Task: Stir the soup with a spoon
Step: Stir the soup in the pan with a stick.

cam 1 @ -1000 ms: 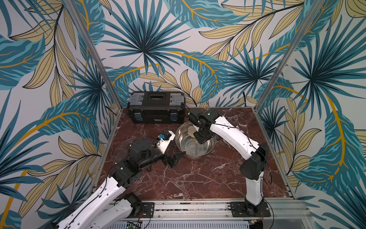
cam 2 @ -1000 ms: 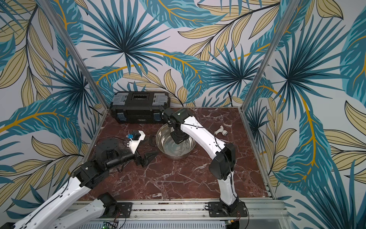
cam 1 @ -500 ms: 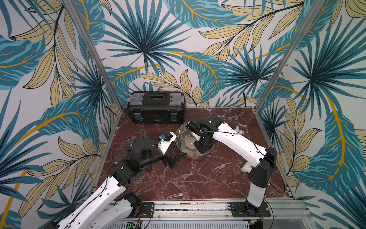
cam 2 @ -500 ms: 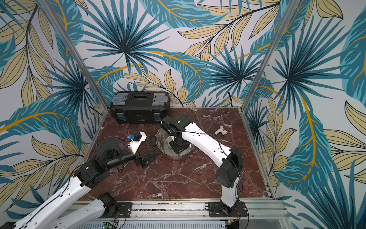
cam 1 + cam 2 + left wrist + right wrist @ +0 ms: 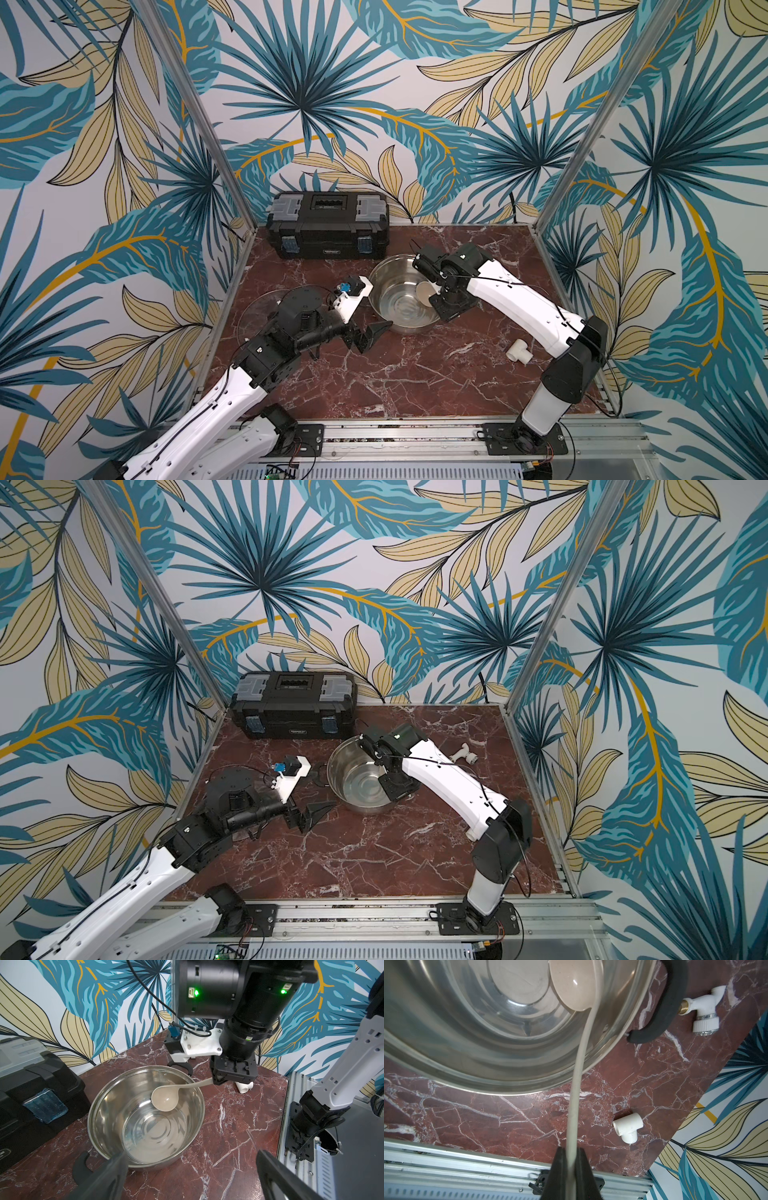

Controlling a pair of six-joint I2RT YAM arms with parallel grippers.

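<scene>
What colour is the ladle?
Cream-beige ladle; shows best in the left wrist view.

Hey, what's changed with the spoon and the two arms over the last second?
The right claw, shut on the spoon handle throughout, drew back from over the pot toward its right rim. That swept the spoon's bowl from the far-left wall through the middle to the right wall. Nothing was let go. The left claw stayed open beside the pot. The pot and toolbox did not move.
</scene>
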